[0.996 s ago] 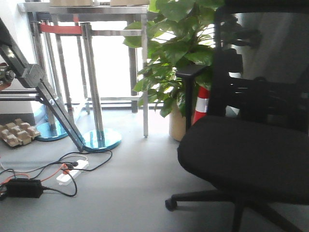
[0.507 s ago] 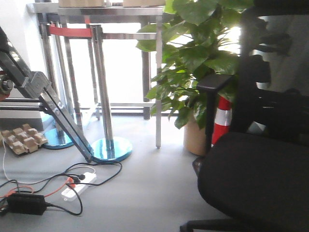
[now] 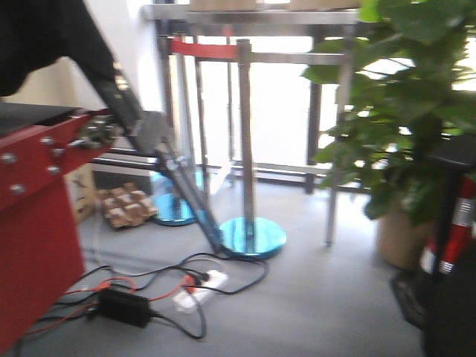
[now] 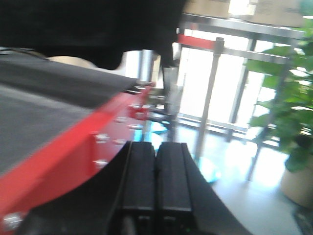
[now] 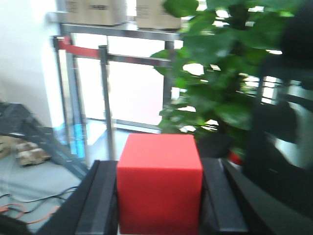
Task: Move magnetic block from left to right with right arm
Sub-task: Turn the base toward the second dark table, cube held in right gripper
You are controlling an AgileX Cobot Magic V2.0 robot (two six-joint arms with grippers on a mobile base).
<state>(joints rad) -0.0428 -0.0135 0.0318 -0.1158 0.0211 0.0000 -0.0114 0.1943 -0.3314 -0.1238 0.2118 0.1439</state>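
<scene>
Checking edges first: glossy red bolted surface edge (image 3: 37, 160) fills the lower left of the front view, with a dark grey mat top (image 4: 39, 98) behind it in the left wrist view. Beyond that red edge lies open grey floor (image 3: 327, 297), crossed near the edge by loose black and orange cables (image 3: 149, 279) and a black power brick (image 3: 123, 306). Further out from the edge stand a chrome stanchion post on a blue round base (image 3: 251, 236) and a leafy green potted plant (image 3: 401, 126). The front view is blurred.

Left gripper (image 4: 156, 147): fingers pressed together, pads touching, nothing between them, just outside the red edge.

Right wrist view: plain red magnetic cube (image 5: 160, 186) sits between the right arm's dark fingers (image 5: 98, 196), one flush against each side face, clamped on it. Floor and plant show behind the cube. Its place relative to the red edge cannot be told.
</scene>
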